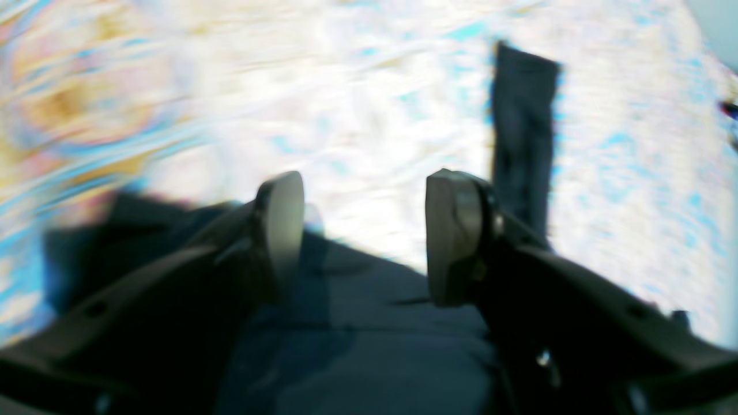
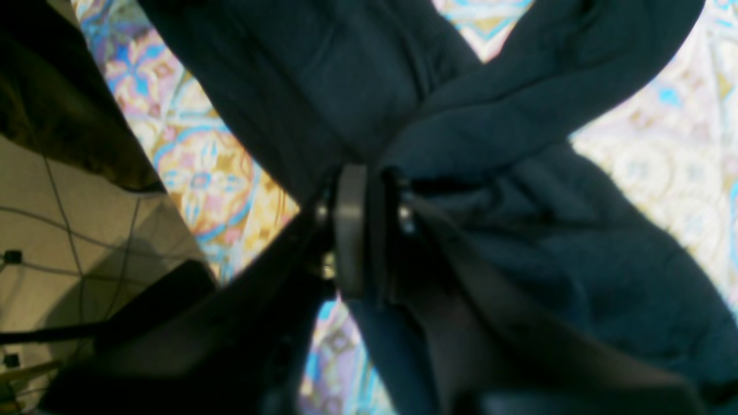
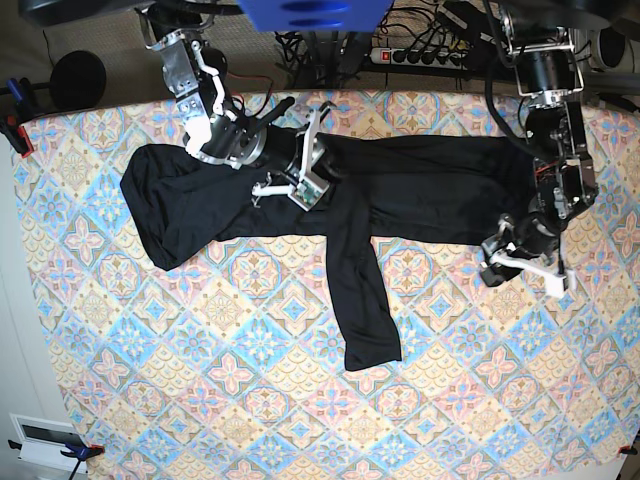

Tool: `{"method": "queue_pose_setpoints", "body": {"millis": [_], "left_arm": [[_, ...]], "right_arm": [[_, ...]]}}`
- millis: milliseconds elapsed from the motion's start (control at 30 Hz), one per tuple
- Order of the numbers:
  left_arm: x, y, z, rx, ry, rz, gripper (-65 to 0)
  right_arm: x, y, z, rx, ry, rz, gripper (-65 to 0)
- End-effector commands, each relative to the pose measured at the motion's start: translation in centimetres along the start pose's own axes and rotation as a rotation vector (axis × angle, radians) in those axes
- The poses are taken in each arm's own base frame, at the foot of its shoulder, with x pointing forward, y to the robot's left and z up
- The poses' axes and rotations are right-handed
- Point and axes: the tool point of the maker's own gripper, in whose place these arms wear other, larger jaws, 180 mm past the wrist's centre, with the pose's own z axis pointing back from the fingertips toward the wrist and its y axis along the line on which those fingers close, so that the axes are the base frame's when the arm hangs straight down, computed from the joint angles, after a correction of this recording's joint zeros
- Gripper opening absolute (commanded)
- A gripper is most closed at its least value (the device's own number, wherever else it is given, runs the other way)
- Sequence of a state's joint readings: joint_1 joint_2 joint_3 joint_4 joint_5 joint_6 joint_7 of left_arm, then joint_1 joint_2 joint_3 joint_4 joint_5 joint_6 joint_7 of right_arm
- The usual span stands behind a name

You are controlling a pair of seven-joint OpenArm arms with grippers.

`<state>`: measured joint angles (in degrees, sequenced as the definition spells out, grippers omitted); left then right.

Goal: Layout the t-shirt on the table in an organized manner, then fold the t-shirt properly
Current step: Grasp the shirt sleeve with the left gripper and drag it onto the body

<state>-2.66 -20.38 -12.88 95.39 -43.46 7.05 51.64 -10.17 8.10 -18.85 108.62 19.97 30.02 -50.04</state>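
Note:
The black t-shirt [image 3: 420, 190] lies stretched across the far part of the table [image 3: 250, 380], with one long sleeve [image 3: 360, 300] hanging toward the front. My right gripper [image 3: 298, 183] is shut on a bunch of its fabric near the middle. In the right wrist view the right gripper [image 2: 369, 230] pinches the black cloth [image 2: 519, 242]. My left gripper [image 3: 512, 260] sits at the shirt's right end. In the blurred left wrist view the left gripper [image 1: 369, 236] is open and empty over the dark fabric [image 1: 357, 334], with a sleeve [image 1: 524, 132] ahead.
A power strip [image 3: 420, 55] and cables lie behind the table's far edge. A clamp [image 3: 15, 130] holds the cloth at the left edge. The floor [image 2: 52, 242] with cables shows beside the table in the right wrist view.

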Motion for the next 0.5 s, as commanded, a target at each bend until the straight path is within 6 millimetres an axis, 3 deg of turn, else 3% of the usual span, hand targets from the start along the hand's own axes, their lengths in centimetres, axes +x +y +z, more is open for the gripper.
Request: {"method": "queue_pose_setpoints", "body": {"millis": [0, 233, 467], "left_arm": [[1.8, -1.6, 0.1, -0.043, -0.043, -0.027, -32.6], [0.5, -4.6, -4.5, -0.095, 0.045, 0.039, -32.1], [-1.8, -9.4, -9.5, -0.111, 0.149, 0.010, -32.1]], "right_arm": [[0.9, -0.7, 0.6, -0.013, -0.036, 0.013, -53.4], [0.5, -2.4, 1.7, -0.062, -0.031, 0.011, -43.2], [0.1, -3.5, 2.3, -0.091, -0.027, 0.006, -42.6]]}}
